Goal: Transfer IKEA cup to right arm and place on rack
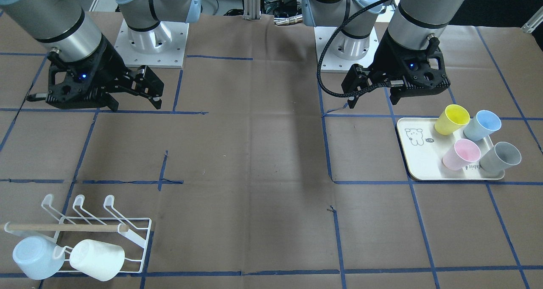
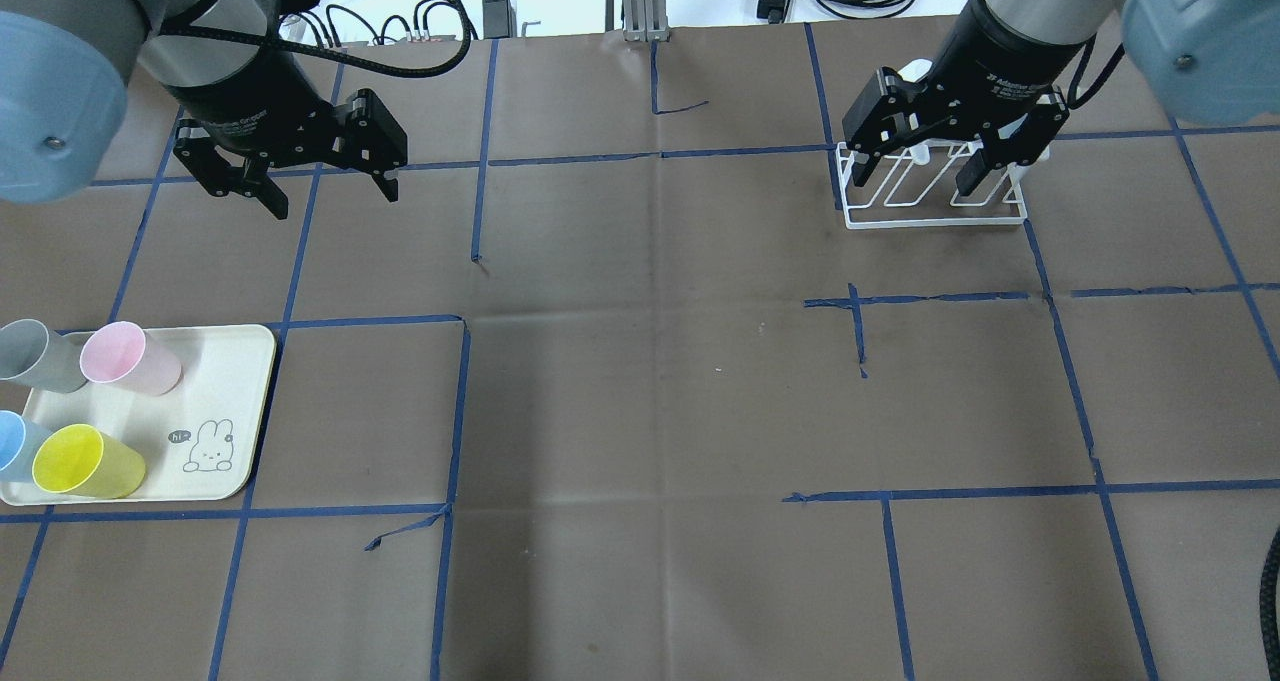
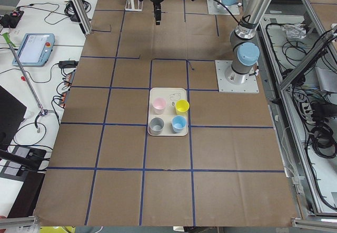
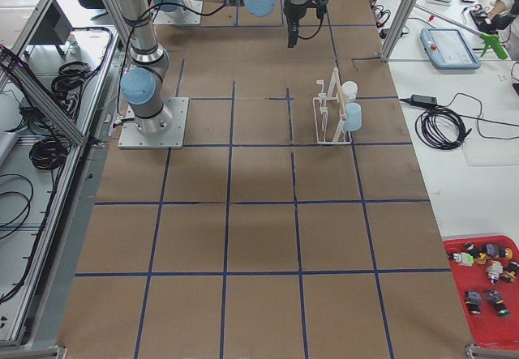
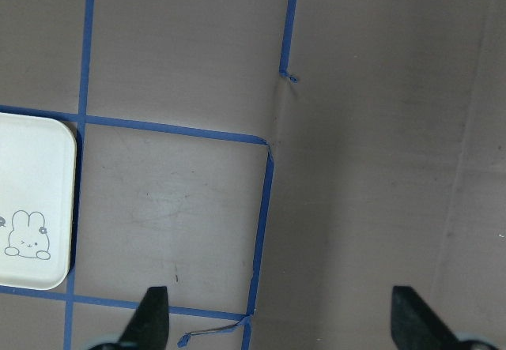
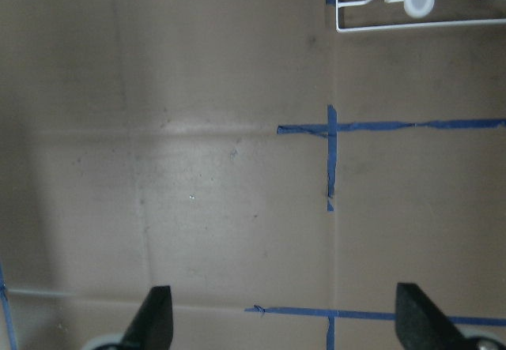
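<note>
Four IKEA cups lie on a cream tray (image 1: 413,161): yellow (image 1: 452,119), blue (image 1: 481,125), pink (image 1: 461,154) and grey (image 1: 500,157). My left gripper (image 1: 373,100) hangs open and empty above the table beside the tray; its wrist view shows bare taped table between wide-apart fingertips. The white wire rack (image 1: 97,225) holds a pale blue cup (image 1: 36,257) and a white cup (image 1: 97,259). The right gripper (image 2: 920,171) hovers open and empty over bare table near the rack (image 2: 935,201), whose edge (image 6: 419,2) shows in the right wrist view.
Brown paper with blue tape lines covers the table. The two arm bases (image 1: 150,38) stand at the robot's side. A wooden dowel (image 1: 63,227) lies across the rack. Cables and a teach pendant (image 4: 450,47) sit on the side bench.
</note>
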Controlling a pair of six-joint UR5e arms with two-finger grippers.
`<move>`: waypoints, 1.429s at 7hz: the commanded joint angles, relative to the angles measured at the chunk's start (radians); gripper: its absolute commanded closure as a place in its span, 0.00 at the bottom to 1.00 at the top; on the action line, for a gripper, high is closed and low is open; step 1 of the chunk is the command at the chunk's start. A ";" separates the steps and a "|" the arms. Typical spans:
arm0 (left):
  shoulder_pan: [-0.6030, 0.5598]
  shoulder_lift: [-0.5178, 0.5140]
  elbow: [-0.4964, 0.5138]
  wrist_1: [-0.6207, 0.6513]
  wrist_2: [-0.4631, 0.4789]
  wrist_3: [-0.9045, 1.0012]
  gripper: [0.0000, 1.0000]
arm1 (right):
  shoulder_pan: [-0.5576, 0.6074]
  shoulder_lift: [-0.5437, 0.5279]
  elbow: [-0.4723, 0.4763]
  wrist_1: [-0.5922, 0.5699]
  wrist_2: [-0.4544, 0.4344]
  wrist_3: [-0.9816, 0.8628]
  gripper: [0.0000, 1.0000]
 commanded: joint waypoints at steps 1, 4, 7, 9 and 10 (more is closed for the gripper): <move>0.000 0.000 0.000 0.001 0.000 0.000 0.00 | 0.010 -0.123 0.080 0.063 -0.017 -0.001 0.00; 0.000 0.000 0.000 -0.001 0.000 0.000 0.00 | 0.019 -0.140 0.118 0.070 -0.202 0.007 0.00; 0.000 0.000 0.000 0.001 0.000 0.000 0.00 | 0.085 -0.123 0.117 0.053 -0.192 0.034 0.00; 0.000 0.000 0.000 0.001 -0.001 0.000 0.00 | 0.112 -0.108 0.112 0.032 -0.177 0.100 0.00; 0.000 0.000 0.000 -0.001 -0.002 0.000 0.00 | 0.110 -0.108 0.109 0.030 -0.172 0.100 0.00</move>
